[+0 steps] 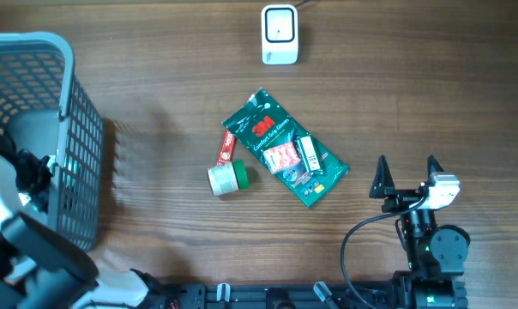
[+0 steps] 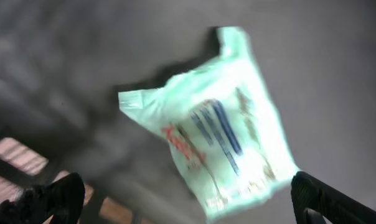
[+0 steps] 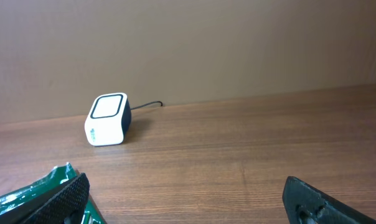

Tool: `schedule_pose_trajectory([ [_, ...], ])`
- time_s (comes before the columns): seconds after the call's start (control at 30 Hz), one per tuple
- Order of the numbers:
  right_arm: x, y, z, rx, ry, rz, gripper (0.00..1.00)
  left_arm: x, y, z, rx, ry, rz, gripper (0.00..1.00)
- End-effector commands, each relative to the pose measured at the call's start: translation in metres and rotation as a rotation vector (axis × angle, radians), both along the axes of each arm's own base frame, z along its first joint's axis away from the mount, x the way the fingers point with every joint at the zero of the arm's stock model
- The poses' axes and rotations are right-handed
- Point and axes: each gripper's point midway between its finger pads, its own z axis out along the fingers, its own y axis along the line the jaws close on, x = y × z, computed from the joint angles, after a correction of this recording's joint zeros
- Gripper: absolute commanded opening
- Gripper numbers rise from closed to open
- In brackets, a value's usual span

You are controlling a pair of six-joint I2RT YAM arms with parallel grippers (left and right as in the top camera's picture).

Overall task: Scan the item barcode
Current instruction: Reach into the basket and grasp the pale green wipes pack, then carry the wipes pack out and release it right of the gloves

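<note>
- At the near edge of the table (image 1: 156, 60), the right gripper (image 1: 406, 163) stood released, jaws wide, empty.
- The left gripper (image 2: 188, 196), fingers spread, hung above a blurred pale packet (image 2: 213, 124) inside the basket (image 1: 79, 112).
- Mid-table lay the green glove pack (image 1: 280, 146), a green-capped tube (image 1: 227, 177) just beside it.
- Farthest stood the white scanner (image 1: 279, 34).

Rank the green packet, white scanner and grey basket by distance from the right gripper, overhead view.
1. Green packet, mid-table, nearest the right gripper.
2. White scanner, far edge.
3. Grey basket, far left.
</note>
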Motion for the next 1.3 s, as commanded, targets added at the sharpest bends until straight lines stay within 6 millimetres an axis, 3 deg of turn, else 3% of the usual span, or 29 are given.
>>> schedule_pose_trajectory([
  [0.0,0.000,0.000,0.001,0.005,-0.004,0.000,1.00,0.004,0.002,-0.034,-0.060,0.044,0.098,1.00],
  [0.17,0.000,0.000,0.001,0.004,-0.004,0.000,1.00,0.004,0.015,-0.068,-0.030,0.112,0.035,1.00],
  [0.2,0.000,0.000,0.001,0.004,-0.004,0.000,1.00,0.007,0.016,-0.075,-0.032,0.116,-0.022,0.84],
  [0.27,0.000,0.000,0.001,0.004,-0.004,0.000,1.00,0.007,0.014,-0.080,-0.041,0.126,-0.101,0.24],
  [0.3,0.000,0.000,0.001,0.005,-0.004,0.000,1.00,0.008,0.013,-0.080,-0.045,0.121,-0.133,0.07],
  [0.4,0.000,0.000,0.001,0.004,-0.004,0.000,1.00,0.015,0.017,-0.067,-0.029,0.073,-0.176,0.04],
  [0.47,0.000,0.000,0.001,0.004,-0.004,0.000,1.00,0.030,0.024,-0.040,0.001,-0.028,-0.232,0.04],
  [0.57,0.000,0.000,0.001,0.004,-0.004,0.000,1.00,0.057,0.038,0.034,0.098,-0.248,-0.334,0.04],
  [0.63,0.000,0.000,0.001,0.004,-0.004,0.000,1.00,0.070,0.042,0.102,0.193,-0.425,-0.405,0.04],
  [0.7,0.000,0.000,0.001,0.004,-0.004,0.000,1.00,0.076,0.036,0.193,0.349,-0.632,-0.518,0.04],
  [0.77,0.000,0.000,0.001,0.004,-0.004,0.000,1.00,0.068,0.009,0.280,0.529,-0.787,-0.646,0.04],
  [0.8,0.000,0.000,0.001,0.004,-0.004,0.000,1.00,0.062,-0.010,0.312,0.601,-0.840,-0.702,0.04],
  [0.87,0.000,0.000,0.001,0.004,-0.004,0.000,1.00,0.045,-0.068,0.363,0.747,-0.921,-0.843,0.04],
  [0.9,0.000,0.000,0.001,0.004,-0.004,0.000,1.00,0.039,-0.096,0.376,0.808,-0.940,-0.930,0.04],
  [0.93,0.000,0.000,0.001,0.004,-0.004,0.000,1.00,0.036,-0.113,0.382,0.836,-0.950,-0.990,0.04],
  [1.0,0.000,0.000,0.001,0.005,-0.004,0.000,1.00,0.024,-0.171,0.378,0.826,-0.954,-1.159,0.04],
  [1.1,0.000,0.000,0.001,0.004,-0.004,0.000,1.00,0.016,-0.215,0.354,0.745,-0.903,-1.302,0.04],
  [1.23,0.000,0.000,0.001,0.004,-0.004,0.000,1.00,0.046,-0.284,0.312,0.674,-0.878,-1.546,0.04],
  [1.27,0.000,0.000,0.001,0.004,-0.004,0.000,1.00,0.062,-0.310,0.291,0.650,-0.851,-1.624,0.04],
])
